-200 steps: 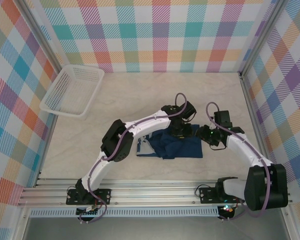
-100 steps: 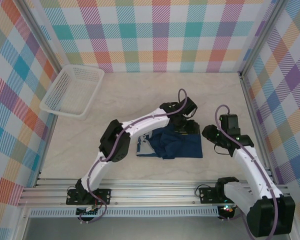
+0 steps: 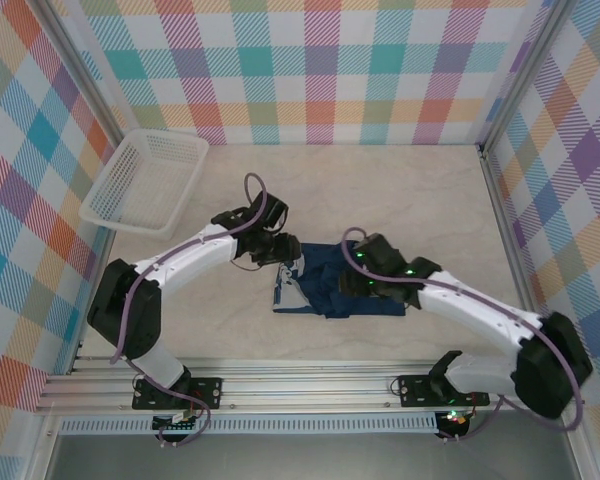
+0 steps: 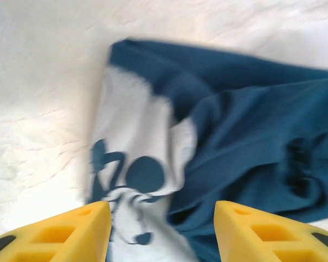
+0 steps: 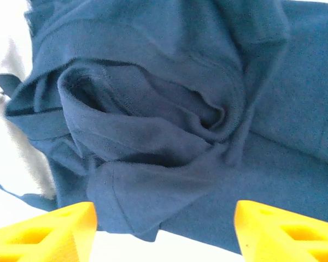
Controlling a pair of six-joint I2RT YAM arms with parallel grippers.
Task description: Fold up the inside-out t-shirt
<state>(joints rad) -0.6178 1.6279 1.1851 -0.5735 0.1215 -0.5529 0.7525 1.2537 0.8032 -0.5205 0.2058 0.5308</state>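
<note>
Plainly, left fingers (image 4: 71,232) and right fingers (image 5: 49,229) gape over t-shirt (image 4: 251,136) (beige table (image 3: 230,330), plaid walls (image 3: 320,70)).

Bare table (image 3: 380,190) lies open along the far edge and right side. A basket (image 3: 145,182) fills the far-left corner. The left arm (image 3: 195,255) and right arm (image 3: 460,305) crowd the shirt (image 3: 325,295) mid-table, toward the near edge.
</note>
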